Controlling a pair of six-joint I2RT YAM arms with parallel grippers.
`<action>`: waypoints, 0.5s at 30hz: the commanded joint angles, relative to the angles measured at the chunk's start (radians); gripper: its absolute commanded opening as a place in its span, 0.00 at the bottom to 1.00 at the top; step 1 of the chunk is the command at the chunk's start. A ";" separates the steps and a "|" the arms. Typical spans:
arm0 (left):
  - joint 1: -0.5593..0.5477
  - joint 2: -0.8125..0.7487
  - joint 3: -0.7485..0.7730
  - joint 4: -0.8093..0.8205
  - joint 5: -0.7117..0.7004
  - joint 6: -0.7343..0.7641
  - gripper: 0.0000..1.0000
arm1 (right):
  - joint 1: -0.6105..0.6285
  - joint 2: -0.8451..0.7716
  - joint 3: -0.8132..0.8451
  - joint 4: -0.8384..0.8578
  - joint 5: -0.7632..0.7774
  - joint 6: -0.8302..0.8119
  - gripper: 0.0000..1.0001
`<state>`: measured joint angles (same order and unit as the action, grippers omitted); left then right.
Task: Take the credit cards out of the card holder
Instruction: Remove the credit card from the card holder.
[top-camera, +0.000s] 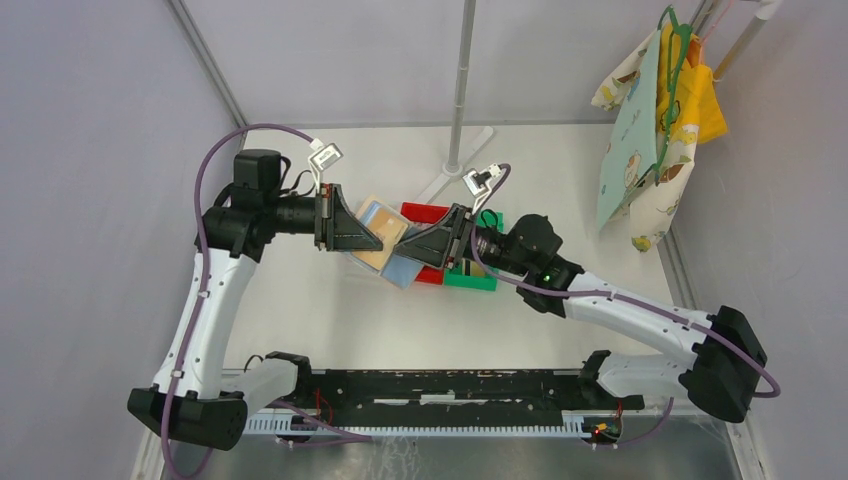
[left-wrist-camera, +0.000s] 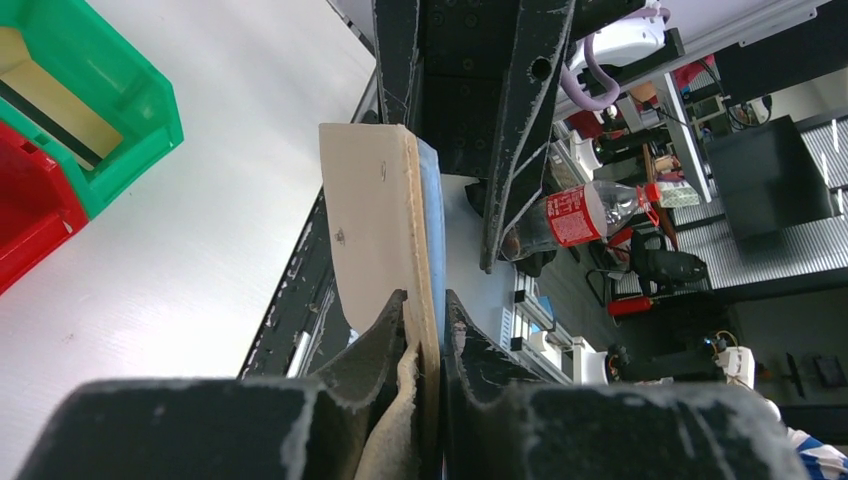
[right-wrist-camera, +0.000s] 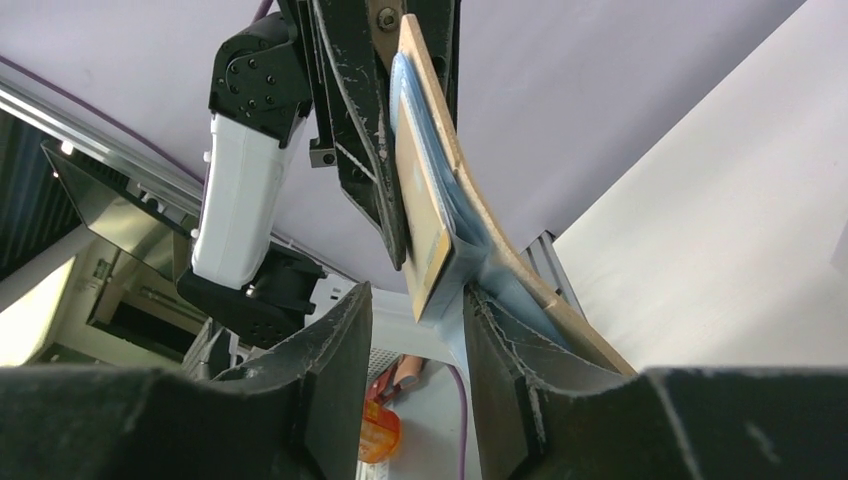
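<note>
The card holder (top-camera: 378, 215) is a tan fold-over wallet with light blue pockets, held up off the table between the two arms. My left gripper (left-wrist-camera: 427, 300) is shut on its tan edge (left-wrist-camera: 375, 220). In the right wrist view a gold credit card (right-wrist-camera: 425, 230) sticks out of the blue pocket (right-wrist-camera: 470, 235). Its lower corner hangs between the fingertips of my right gripper (right-wrist-camera: 418, 300), which is open with a gap on the left side. In the left wrist view another gold card with a dark stripe (left-wrist-camera: 50, 100) lies in the green bin (left-wrist-camera: 130, 120).
A red bin (top-camera: 425, 213) and the green bin (top-camera: 475, 278) stand side by side just behind and under the right gripper (top-camera: 418, 250). A white pole on a foot (top-camera: 460, 90) rises at the back. Patterned cloth (top-camera: 655, 130) hangs at the back right.
</note>
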<state>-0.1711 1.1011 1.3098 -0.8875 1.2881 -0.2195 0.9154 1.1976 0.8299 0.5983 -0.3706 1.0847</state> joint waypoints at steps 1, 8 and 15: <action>-0.005 -0.040 0.041 -0.005 0.057 0.041 0.13 | -0.006 0.036 0.012 0.092 0.049 0.039 0.42; -0.006 -0.051 0.039 -0.005 0.036 0.057 0.14 | 0.005 0.070 0.048 0.115 0.066 0.060 0.31; -0.007 -0.052 0.026 -0.034 -0.079 0.126 0.14 | 0.009 0.083 0.070 0.133 0.058 0.072 0.26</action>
<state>-0.1638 1.0695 1.3098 -0.8909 1.2201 -0.1715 0.9161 1.2633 0.8318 0.6579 -0.3519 1.1435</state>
